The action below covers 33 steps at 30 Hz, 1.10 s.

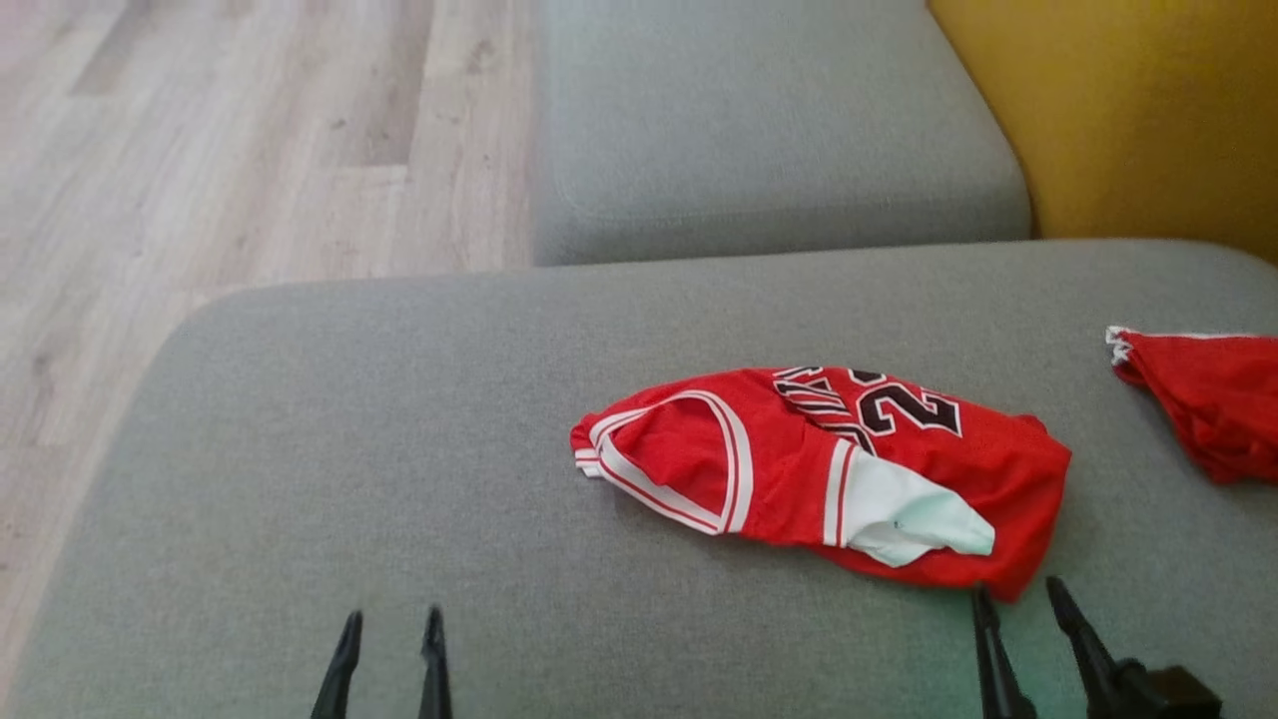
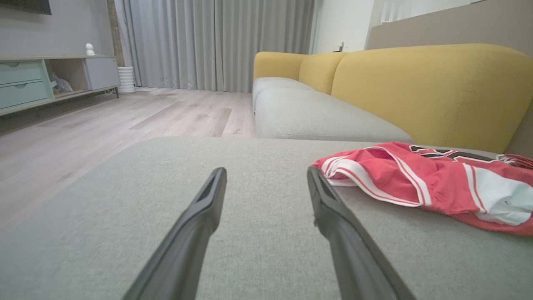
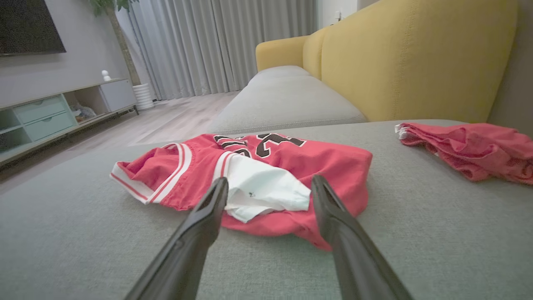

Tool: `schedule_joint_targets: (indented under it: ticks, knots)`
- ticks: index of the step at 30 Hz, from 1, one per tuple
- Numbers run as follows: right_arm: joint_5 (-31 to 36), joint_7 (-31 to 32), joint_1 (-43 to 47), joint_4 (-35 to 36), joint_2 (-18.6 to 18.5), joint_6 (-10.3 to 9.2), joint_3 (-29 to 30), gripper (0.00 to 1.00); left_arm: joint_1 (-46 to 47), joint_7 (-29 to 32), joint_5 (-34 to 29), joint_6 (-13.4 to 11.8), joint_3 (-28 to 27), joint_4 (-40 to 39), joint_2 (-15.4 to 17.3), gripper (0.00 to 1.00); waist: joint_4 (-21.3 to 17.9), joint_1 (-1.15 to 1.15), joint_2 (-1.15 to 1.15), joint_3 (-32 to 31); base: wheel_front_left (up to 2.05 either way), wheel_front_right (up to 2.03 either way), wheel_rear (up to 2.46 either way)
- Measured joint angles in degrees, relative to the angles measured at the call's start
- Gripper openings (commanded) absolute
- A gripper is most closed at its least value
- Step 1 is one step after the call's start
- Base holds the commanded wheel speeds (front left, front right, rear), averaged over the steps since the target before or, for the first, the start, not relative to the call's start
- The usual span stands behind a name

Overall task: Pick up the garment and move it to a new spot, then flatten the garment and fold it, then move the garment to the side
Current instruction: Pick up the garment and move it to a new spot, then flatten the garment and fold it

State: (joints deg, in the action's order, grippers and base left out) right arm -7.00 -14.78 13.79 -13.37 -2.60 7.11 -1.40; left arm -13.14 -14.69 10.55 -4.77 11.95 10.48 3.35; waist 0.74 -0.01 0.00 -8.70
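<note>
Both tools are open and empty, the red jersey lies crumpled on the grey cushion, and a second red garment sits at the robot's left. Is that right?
No. The head view shows the second red garment at the robot's right, not its left. The rest holds: the left tool and right tool are open and empty, and the red jersey lies crumpled on the grey cushion.

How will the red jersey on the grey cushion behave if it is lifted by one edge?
The red jersey lies crumpled in soft folds, so it is probably floppy and would hang limp. It looks thin, so it is likely light. Its white part sticks out loosely and may unfold; pushed on the grey cushion, it would likely bunch up.
</note>
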Motion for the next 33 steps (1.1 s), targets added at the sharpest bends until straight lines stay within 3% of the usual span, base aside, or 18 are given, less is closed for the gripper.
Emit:
schedule_joint_targets:
  ticks: [7, 29, 33]
  knots:
    - [-0.4, 0.0, 1.4, 0.8, 0.0, 0.0, -1.2, 1.0, -2.8, 0.0, -0.5, 0.3, -2.3, -0.4, 0.0, 1.0, 0.0, 0.0, 0.0, -2.2, 0.0, 0.0, 0.0]
    - [-0.1, 0.0, 2.2, 1.3, 0.0, 0.0, -2.1, 1.0, -2.8, 0.0, -2.8, 1.3, -2.0, 1.1, 0.0, 1.0, 1.0, 0.01, 0.0, -1.8, 0.0, 0.0, 0.0]
    - [-0.1, 0.0, 2.2, 1.3, -0.1, 0.0, -2.2, 1.0, -2.6, 0.0, -2.5, 2.5, -0.8, 1.4, 0.0, 1.0, 0.6, 0.01, 0.0, -1.2, 0.0, 0.0, 0.0]
